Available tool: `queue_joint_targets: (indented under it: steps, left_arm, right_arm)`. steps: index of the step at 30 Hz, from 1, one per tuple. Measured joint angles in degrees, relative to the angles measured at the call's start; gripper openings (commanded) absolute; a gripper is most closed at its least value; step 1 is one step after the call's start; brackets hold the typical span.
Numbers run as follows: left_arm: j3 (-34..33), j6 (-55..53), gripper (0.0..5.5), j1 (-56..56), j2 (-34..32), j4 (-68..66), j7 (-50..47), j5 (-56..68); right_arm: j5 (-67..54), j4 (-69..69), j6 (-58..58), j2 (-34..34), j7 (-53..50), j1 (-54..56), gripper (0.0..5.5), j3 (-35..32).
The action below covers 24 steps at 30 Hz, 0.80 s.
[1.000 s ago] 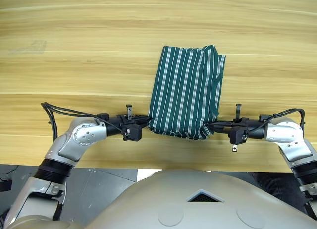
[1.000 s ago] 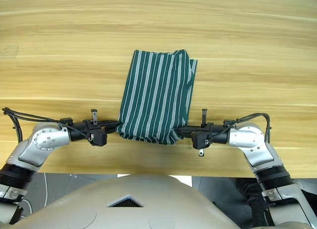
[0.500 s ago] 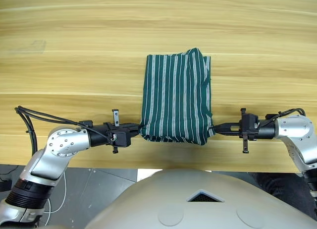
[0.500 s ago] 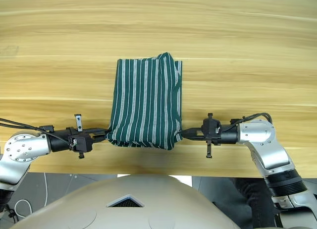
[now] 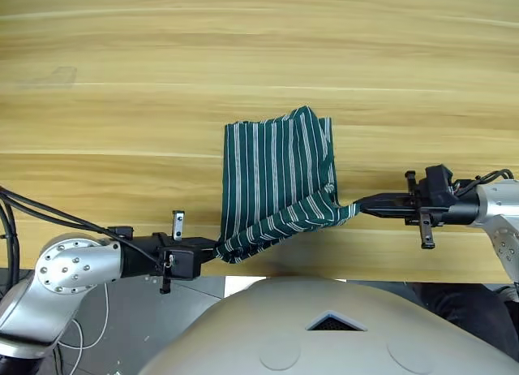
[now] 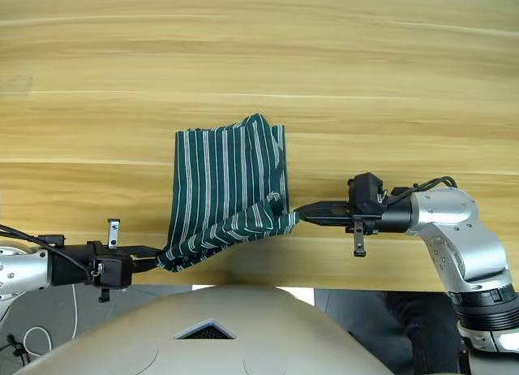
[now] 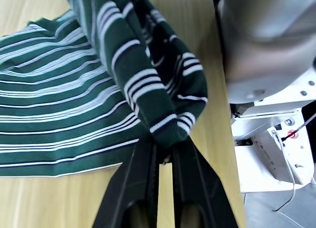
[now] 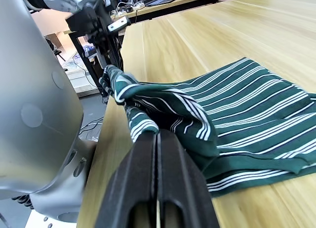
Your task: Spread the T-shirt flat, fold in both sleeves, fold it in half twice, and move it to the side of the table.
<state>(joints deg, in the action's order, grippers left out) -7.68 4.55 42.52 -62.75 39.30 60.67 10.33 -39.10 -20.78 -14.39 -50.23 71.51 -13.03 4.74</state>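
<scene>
The dark green T-shirt with white stripes lies folded on the wooden table, its near edge lifted and stretched between my two grippers. My left gripper is shut on the near-left corner, which is held just inside the table's front edge. My right gripper is shut on the near-right corner, held a little above the table. In the left wrist view the fingers pinch a bunched fold of the T-shirt. In the right wrist view the fingers clamp the striped cloth.
Bare wood stretches far behind and to both sides of the shirt. The table's front edge runs just beneath both arms, with dark floor and cables below at the left.
The left gripper has pulled the shirt toward the front edge. The left gripper rose and moved left, toward the edge, so the near hem now slants and lifts off the wood.
</scene>
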Motion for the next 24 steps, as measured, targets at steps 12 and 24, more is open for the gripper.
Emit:
queue_joint_targets:
  steps: [12,24]
  left_arm:
    - [1.0,-4.2,0.21,-7.5,3.0,-1.8,2.0,1.8]
    - [8.5,-14.6,0.21,-28.3,10.0,-13.7,3.9,12.4]
  right_arm:
    - [1.7,-0.9,-0.8,1.5,0.3,0.9,0.00,-0.2]
    - [4.6,6.2,1.5,12.0,-6.2,8.6,0.00,-0.2]
